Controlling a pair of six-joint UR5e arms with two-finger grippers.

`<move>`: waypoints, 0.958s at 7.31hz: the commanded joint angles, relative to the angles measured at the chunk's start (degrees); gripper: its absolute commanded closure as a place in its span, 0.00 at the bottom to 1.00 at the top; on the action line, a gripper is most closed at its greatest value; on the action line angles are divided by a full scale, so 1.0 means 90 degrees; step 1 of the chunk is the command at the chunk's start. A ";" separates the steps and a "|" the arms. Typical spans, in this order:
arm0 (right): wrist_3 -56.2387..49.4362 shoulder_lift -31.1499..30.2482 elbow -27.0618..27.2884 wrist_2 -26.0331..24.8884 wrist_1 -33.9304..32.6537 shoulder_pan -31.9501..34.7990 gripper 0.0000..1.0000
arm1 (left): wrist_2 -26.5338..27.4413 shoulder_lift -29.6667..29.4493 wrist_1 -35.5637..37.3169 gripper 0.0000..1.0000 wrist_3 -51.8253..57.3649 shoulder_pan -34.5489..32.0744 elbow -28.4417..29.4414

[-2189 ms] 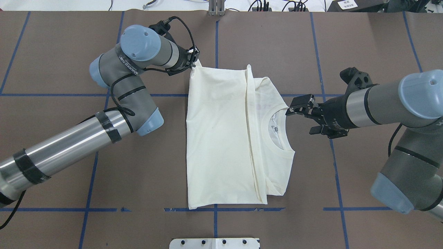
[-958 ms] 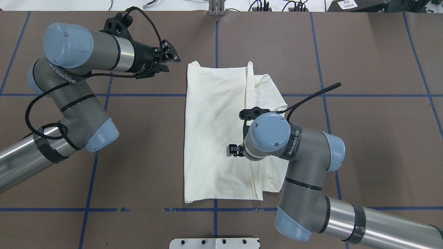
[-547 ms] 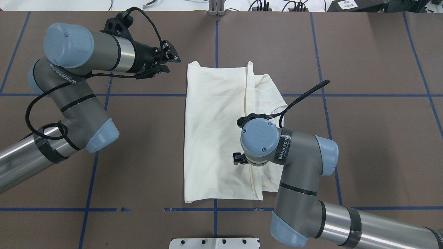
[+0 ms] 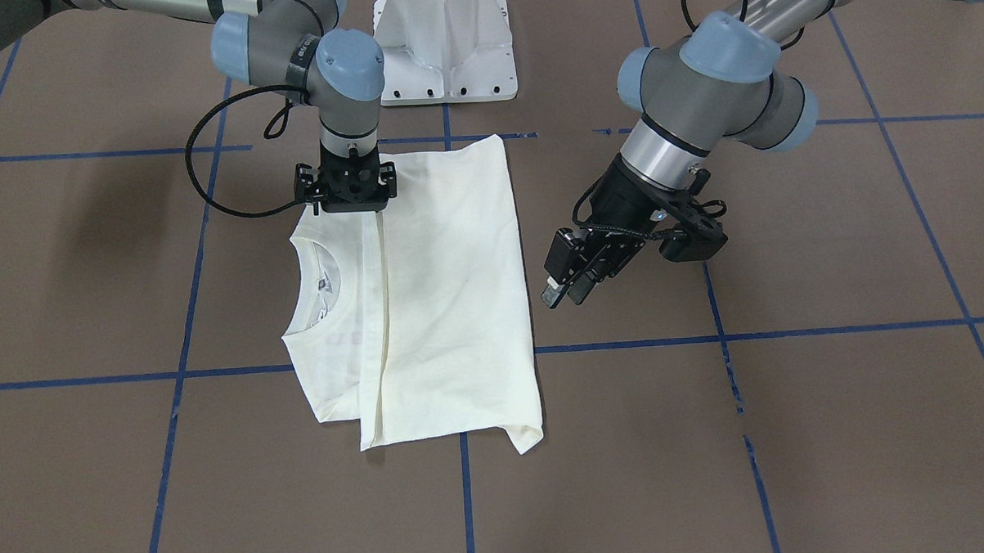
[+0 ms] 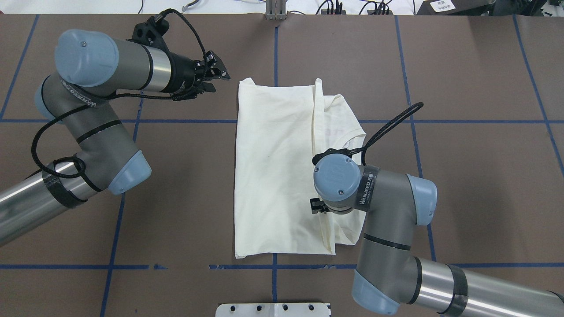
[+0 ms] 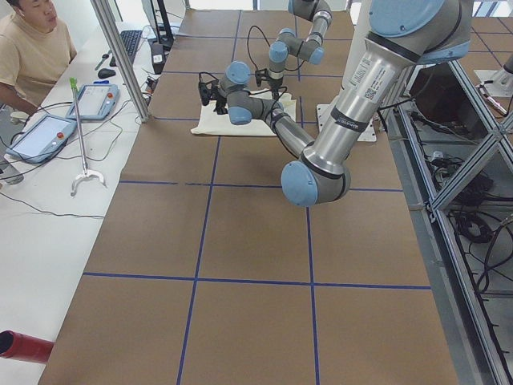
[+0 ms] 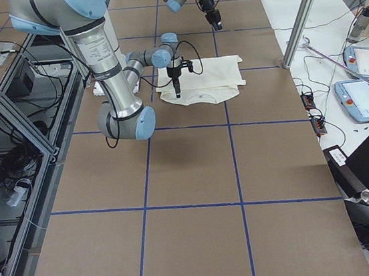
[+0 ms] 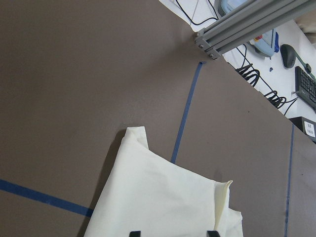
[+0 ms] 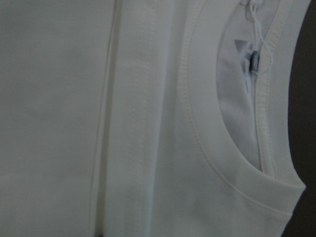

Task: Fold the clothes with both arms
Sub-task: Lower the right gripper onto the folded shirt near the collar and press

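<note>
The cream-white clothes (image 5: 273, 167) lie folded flat on the brown table, ribbed collar (image 4: 308, 275) toward my right side. My right gripper (image 4: 346, 208) points straight down at the long fold edge beside the collar and looks open. From overhead its wrist hides it. The right wrist view fills with collar (image 9: 197, 123) and a neck tag (image 9: 254, 61). My left gripper (image 5: 221, 81) hovers open, empty, just off the shirt's far corner (image 8: 136, 136). Its fingertips (image 8: 134, 233) show apart at the bottom of the left wrist view.
Blue tape lines (image 5: 275, 44) grid the table. The white pedestal base (image 4: 443, 57) stands at the robot's edge. A person (image 6: 32, 48) sits at a side bench with teach pendants (image 6: 96, 100). An aluminium frame post (image 8: 237, 24) stands beyond the far edge.
The left gripper let go of the shirt's far corner and pulled back. The right arm swung from beside the collar to over the shirt, then shifted slightly toward the collar side.
</note>
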 commanded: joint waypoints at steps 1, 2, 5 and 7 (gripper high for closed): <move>-0.0769 -0.0853 0.0910 0.0016 -0.0079 0.0217 0.00 | 0.0000 0.0008 0.0010 0.46 0.0002 -0.0001 -0.0001; -0.1035 -0.1332 0.1313 0.0006 -0.0157 0.0305 0.00 | 0.0000 -0.0002 0.0010 0.46 -0.0007 -0.0001 -0.0010; -0.0931 -0.0872 0.1298 -0.0013 -0.0138 0.0199 0.00 | 0.0000 0.0008 0.0107 0.46 0.0002 -0.0001 -0.0059; -0.0649 -0.0548 0.1210 -0.0237 -0.0109 -0.0142 0.00 | -0.0039 0.0017 0.0107 0.46 0.0002 -0.0010 -0.0098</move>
